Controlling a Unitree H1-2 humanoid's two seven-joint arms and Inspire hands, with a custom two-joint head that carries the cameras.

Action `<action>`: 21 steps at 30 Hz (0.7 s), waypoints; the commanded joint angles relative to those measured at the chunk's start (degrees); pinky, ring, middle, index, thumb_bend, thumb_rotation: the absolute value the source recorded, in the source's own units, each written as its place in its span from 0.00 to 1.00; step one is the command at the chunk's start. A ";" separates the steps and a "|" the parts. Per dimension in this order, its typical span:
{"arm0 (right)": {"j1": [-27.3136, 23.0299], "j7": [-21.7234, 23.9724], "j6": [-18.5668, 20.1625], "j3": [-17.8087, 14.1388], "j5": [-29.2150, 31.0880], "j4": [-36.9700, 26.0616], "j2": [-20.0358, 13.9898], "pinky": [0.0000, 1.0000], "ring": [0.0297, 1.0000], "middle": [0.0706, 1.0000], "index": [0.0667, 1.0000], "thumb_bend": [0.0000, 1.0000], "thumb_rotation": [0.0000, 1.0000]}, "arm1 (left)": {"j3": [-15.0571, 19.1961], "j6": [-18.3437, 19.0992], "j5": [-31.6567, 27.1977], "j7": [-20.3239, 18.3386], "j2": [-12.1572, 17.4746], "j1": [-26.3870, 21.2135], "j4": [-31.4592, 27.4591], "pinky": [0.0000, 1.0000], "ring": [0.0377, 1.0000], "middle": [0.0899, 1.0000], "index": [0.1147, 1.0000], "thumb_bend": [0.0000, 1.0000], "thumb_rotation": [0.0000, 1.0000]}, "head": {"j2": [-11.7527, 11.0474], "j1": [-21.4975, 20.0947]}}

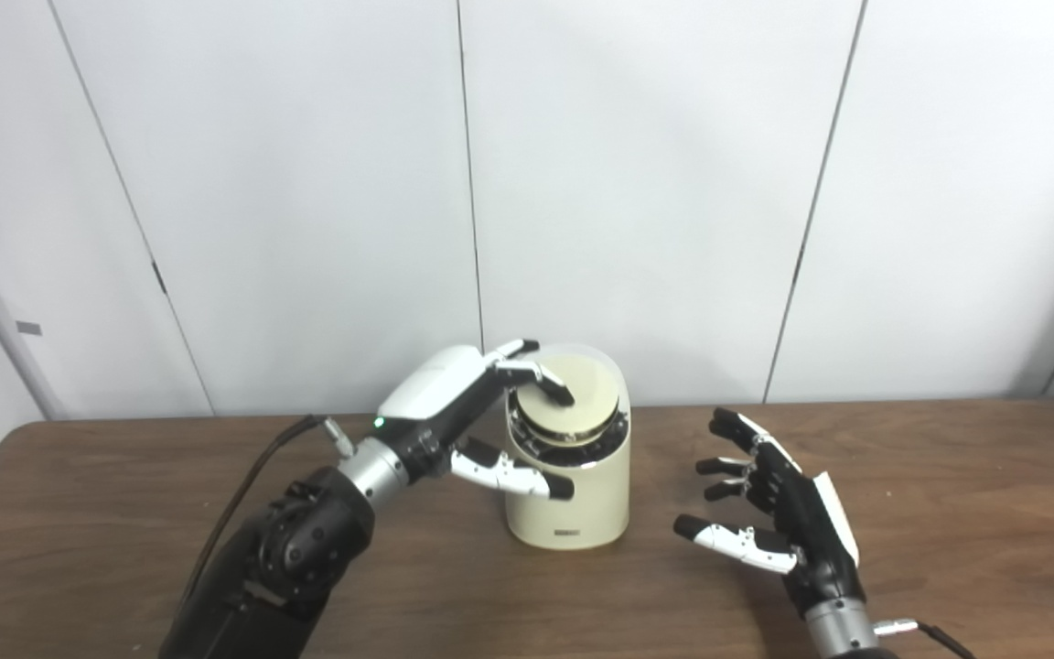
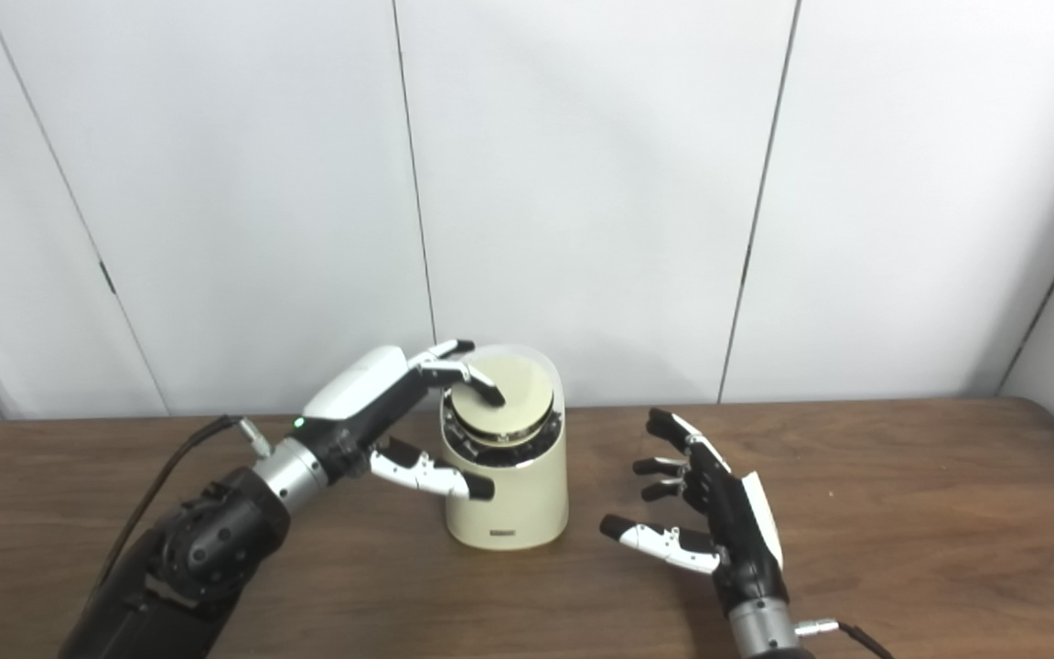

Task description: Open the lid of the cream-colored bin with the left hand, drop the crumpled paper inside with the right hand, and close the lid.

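Overhead, white wall panels (image 1: 637, 183) behind brown wooden table (image 1: 948, 513); both hands' fingers (image 1: 728, 540) apart, empty

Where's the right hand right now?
The right hand hovers open and empty over the brown wooden table, just right of the cream-colored bin.

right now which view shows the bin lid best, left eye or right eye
Both about equally: the lid appears about the same size and near the middle of each picture, with the left hand fingertips resting on its left edge. The right eye view shows the same lid, on the bin, further left.
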 commanded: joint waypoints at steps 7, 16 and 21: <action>-1.83 -0.56 0.15 0.05 -0.46 -1.84 0.05 0.54 0.66 0.83 0.82 0.78 0.27 | -1.13 -2.81 3.69 1.27 0.61 -0.74 -3.05 1.00 0.97 0.74 0.71 0.99 0.48 | 0.21 -0.08; -1.79 -0.20 0.51 0.28 -0.13 -2.40 0.07 0.54 0.66 0.83 0.82 0.78 0.26 | -1.83 -3.11 6.86 1.67 0.37 -0.69 -2.89 1.00 0.97 0.74 0.71 1.00 0.45 | 0.42 -0.24; -1.64 -0.05 0.69 0.60 -0.60 -2.82 -0.10 0.54 0.66 0.84 0.83 0.77 0.29 | -4.21 -3.14 15.19 3.25 1.60 -1.23 -2.70 0.99 0.97 0.76 0.74 0.98 0.46 | 0.60 -0.24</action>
